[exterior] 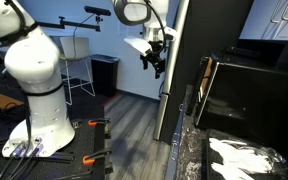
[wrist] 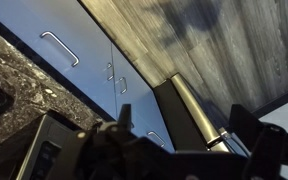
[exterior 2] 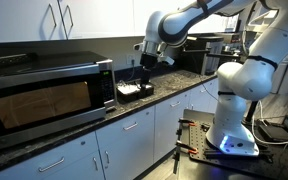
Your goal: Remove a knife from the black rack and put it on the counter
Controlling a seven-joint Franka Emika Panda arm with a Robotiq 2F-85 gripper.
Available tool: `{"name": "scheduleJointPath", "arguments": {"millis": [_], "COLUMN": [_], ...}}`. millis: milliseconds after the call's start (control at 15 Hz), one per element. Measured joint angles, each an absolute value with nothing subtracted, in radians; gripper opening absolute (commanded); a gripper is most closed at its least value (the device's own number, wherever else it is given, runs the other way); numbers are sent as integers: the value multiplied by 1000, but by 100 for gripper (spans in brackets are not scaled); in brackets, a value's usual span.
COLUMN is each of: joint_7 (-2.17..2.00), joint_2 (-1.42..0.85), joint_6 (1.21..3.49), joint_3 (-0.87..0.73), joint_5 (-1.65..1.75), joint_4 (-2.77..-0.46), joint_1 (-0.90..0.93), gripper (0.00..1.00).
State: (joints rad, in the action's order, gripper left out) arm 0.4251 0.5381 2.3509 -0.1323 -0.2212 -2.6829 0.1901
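Observation:
The black rack (exterior 2: 133,93) stands on the dark speckled counter (exterior 2: 172,84) just beside the microwave; its knives are too small to tell apart. My gripper (exterior 2: 147,60) hangs in front of the counter, away from the rack. It also shows in an exterior view (exterior: 156,62), where the rack shows beside the microwave. In the wrist view my dark fingers (wrist: 184,125) stand apart with nothing clamped between them. A long black-and-silver strip (wrist: 206,112) runs away below them; I cannot tell whether it is a knife. The counter (wrist: 14,70) lies at the left there.
A black microwave (exterior 2: 49,100) takes up the counter's near part and also fills the right of an exterior view (exterior: 244,95). Grey cabinets with bar handles (wrist: 59,48) sit under the counter. The grey wood-plank floor (wrist: 214,40) lies beyond, and a dark shadow falls there.

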Motion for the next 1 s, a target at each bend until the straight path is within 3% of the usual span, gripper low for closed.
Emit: {"name": "scheduleJointPath", "arguments": {"millis": [600, 1000], "joint_7": [303, 234], "joint_2": [549, 580], "joint_6": [2354, 2459], "joint_3": [-87, -149], "joint_5": [-32, -3], "joint_4": [-2664, -2674], "joint_1": [67, -88], "gripper": [100, 100]}}
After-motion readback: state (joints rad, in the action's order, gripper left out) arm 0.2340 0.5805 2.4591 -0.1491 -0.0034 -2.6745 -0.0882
